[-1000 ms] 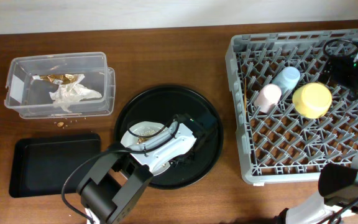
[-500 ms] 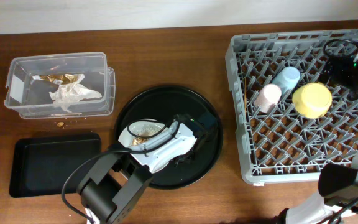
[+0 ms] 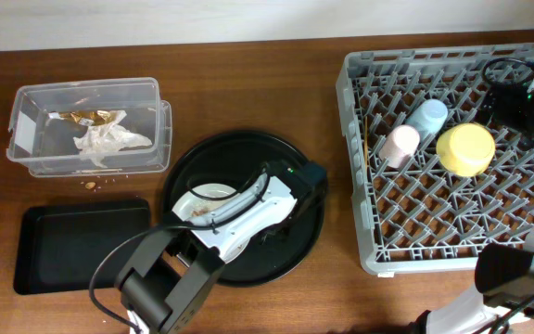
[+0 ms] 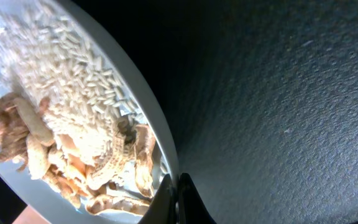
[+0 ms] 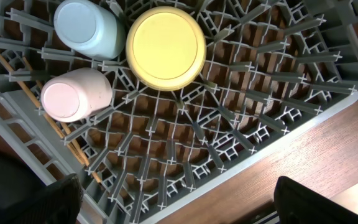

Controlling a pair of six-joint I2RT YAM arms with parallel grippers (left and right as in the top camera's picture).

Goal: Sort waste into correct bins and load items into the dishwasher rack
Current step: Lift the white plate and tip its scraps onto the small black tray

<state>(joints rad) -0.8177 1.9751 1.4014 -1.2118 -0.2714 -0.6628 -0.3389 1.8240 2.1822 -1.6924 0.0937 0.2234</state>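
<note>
My left gripper [image 4: 178,186] is shut on the rim of the round white plate [image 4: 143,106], which holds beige food scraps and rice [image 4: 67,118]. In the overhead view the plate [image 3: 204,197] sits tilted over the large round black tray [image 3: 248,144], mostly hidden under my left arm, with the gripper [image 3: 265,230] at its right edge. The pink cup [image 3: 400,144], light-blue cup [image 3: 426,116], yellow bowl [image 3: 465,148] and chopsticks [image 3: 369,139] lie in the dishwasher rack [image 3: 369,250]. My right gripper [image 5: 179,205] is open and empty above the rack [image 5: 253,155].
The clear tub [image 3: 26,102] at the back left holds the white tissue [image 3: 105,141] and the gold-brown wrapper [image 3: 91,117]. The small black rectangular tray [image 3: 72,246] lies at the front left. A few crumbs [image 3: 91,184] lie on the table between them.
My left wrist has moved up with the plate rim in it. The plate has tilted and the round black tray has shifted slightly left. The right arm has not moved.
</note>
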